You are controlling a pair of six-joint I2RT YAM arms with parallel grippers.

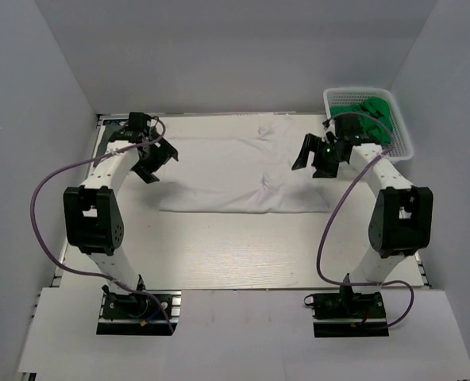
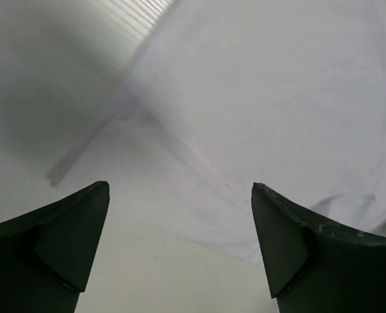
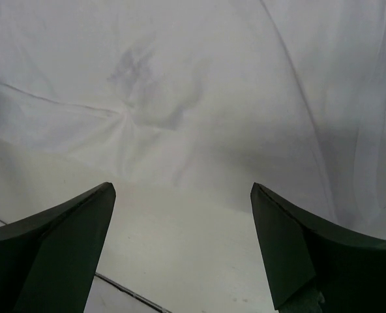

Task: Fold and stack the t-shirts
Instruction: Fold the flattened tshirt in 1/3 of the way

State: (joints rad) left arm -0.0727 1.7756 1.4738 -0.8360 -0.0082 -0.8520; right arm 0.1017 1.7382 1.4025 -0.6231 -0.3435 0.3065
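The left end effector is hovering wide open and empty over the left edge of the plain white cloth t-shirt, which is lying partly folded as a wide rectangle mid-worktop. The right end effector is gaping, equally empty, at its right edge. The crumpled green t-shirt is waiting in the white mesh basket, so most folding and all stacking seem left. The pale worktop is sitting between plain grey walls.

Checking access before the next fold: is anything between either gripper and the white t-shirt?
Nothing visible is. The left gripper and right gripper hang open at the two ends of the white t-shirt; both wrist views show only bare cloth and table beneath them.
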